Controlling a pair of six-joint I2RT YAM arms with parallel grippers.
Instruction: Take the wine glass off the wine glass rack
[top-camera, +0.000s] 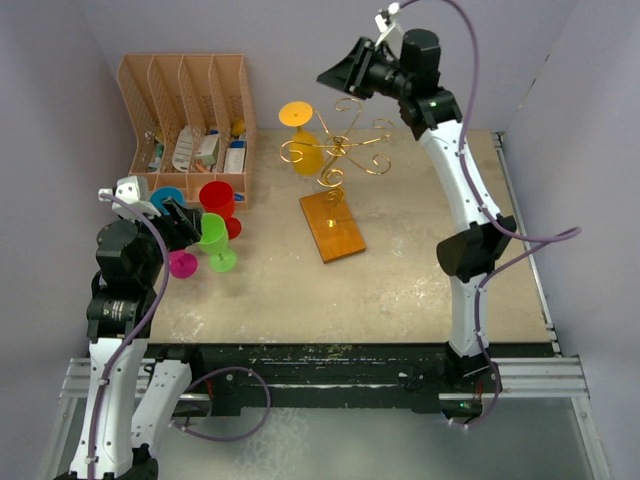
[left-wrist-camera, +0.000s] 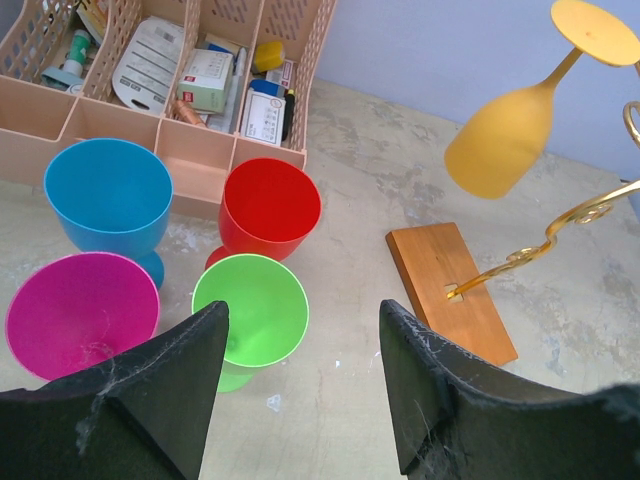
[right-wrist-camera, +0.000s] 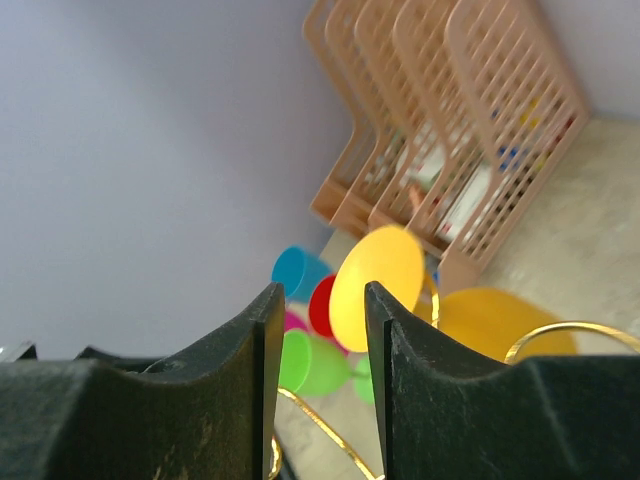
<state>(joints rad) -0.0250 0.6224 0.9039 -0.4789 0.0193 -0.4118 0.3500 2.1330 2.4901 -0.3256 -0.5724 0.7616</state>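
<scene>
A yellow wine glass (top-camera: 303, 145) hangs upside down from the gold wire rack (top-camera: 352, 150), whose stem stands on an orange-brown wooden base (top-camera: 332, 226). The glass also shows in the left wrist view (left-wrist-camera: 505, 128) and in the right wrist view (right-wrist-camera: 378, 282), foot towards the camera. My right gripper (top-camera: 338, 68) is open and empty, high above the rack's right side, apart from the glass; a gold scroll arm (right-wrist-camera: 330, 435) runs below its jaws. My left gripper (top-camera: 190, 222) is open and empty, over the cups at the left; it also shows in the left wrist view (left-wrist-camera: 303, 325).
A peach slotted organizer (top-camera: 190, 110) with small items stands at the back left. Blue (left-wrist-camera: 108, 196), red (left-wrist-camera: 270, 208), green (left-wrist-camera: 250, 310) and magenta (left-wrist-camera: 80, 312) cups stand in front of it, under my left gripper. Walls close the back and sides.
</scene>
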